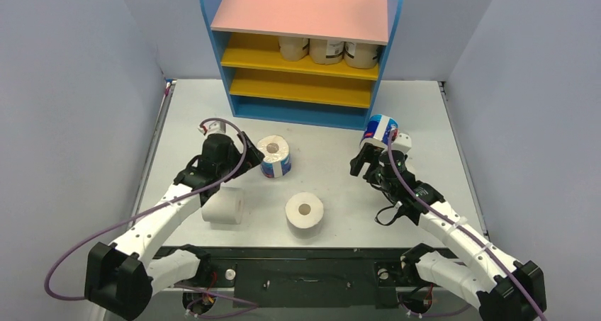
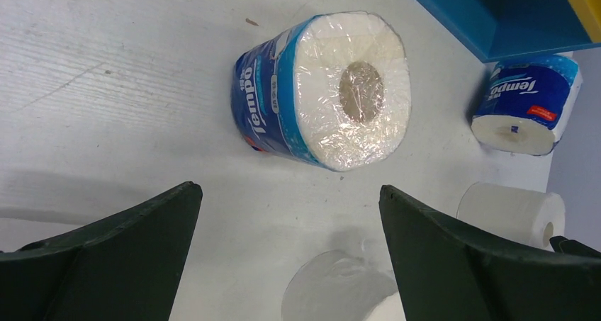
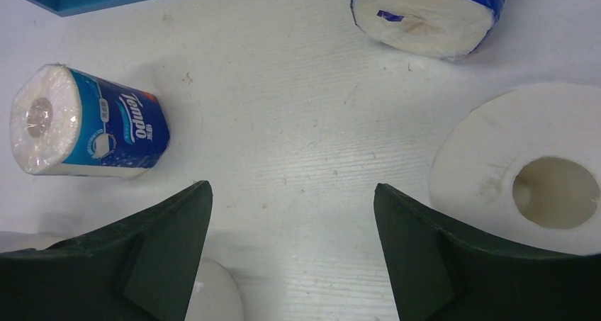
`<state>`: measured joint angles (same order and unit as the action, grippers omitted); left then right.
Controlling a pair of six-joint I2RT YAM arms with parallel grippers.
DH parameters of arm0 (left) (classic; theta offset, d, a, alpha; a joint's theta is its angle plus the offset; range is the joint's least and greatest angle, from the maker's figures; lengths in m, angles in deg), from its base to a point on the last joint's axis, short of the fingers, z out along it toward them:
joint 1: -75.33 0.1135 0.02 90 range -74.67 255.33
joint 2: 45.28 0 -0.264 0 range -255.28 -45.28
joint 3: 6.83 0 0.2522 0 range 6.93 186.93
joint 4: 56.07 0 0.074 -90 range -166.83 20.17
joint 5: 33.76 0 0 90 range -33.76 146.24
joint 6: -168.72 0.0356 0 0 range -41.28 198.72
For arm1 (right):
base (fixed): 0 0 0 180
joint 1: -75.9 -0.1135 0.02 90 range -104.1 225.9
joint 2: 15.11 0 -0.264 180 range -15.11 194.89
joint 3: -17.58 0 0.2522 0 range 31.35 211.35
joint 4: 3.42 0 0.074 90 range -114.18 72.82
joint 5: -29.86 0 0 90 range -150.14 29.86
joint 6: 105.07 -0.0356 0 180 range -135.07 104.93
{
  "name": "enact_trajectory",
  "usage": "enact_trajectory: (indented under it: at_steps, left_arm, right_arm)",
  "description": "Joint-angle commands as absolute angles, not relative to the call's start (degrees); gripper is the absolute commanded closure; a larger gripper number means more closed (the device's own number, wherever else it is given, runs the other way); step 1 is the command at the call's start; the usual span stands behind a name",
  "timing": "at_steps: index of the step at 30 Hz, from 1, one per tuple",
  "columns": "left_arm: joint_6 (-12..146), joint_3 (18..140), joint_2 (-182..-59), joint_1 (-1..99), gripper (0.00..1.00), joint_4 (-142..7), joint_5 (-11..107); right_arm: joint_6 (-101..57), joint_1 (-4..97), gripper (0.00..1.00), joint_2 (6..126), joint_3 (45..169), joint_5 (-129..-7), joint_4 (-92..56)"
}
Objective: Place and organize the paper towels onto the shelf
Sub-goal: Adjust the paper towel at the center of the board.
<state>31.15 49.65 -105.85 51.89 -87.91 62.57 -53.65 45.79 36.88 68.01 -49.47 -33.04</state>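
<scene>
- Nearest the bases: side-lying white roll just beside the left forearm, and upright white roll in mid-table. Easily clipped by a forearm swinging low. Once nudged, the sideways one is free to roll toward the near edge.
- Next out: left gripper, spread wide and holding nothing, aimed at the near blue-wrapped roll just ahead, apart from both fingers. Glossy film over a round body, so likely to squirt out of an off-centre squeeze. Also likely to skid away if touched by one finger before the other.
- Level with it: right gripper, also wide apart and empty, over bare table between rolls. Far blue-wrapped roll close behind that wrist and just beside the corner of the shelf's base; touching or not, cannot tell. Could be shoved against the base or off to the side by a careless turn of the wrist.
- Farthest: shelf, with three labelled rolls standing on the right part of the upper yellow board; lower yellow board bare. Little headroom between boards, by the look of it. A roll carried too high could catch a board's front edge. Pushed in too hard, one could topple those already standing. With both arms reaching in together, could also collide at the opening.
</scene>
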Motion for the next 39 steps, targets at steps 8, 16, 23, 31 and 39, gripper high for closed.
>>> enact_trajectory:
  at_steps: [8, 16, 23, 31, 39]
  left_arm:
    - [27.3, 56.6, -117.1, 51.9, 0.03, -83.7, 61.4]
    - [26.8, 63.4, -124.2, 49.3, 0.04, -88.6, 66.4]
    - [28.9, 69.5, -130.0, 47.0, 0.03, -93.2, 71.6]
    - [30.4, 71.3, -133.7, 46.9, 0.07, -94.5, 72.3]
    - [30.4, 65.0, -132.0, 48.0, 0.13, -87.2, 62.7]
  right_arm:
    - [-54.2, 45.3, 0.23, 41.9, 71.7, -49.1, -30.0]
    - [-54.5, 45.0, 0.24, 40.6, 69.4, -49.4, -29.6]
    - [-54.7, 45.0, 0.24, 39.0, 67.8, -49.9, -29.6]
    - [-54.2, 45.0, 0.24, 37.4, 66.1, -50.1, -29.0]
    - [-54.4, 44.9, 0.24, 39.9, 66.9, -54.6, -25.9]
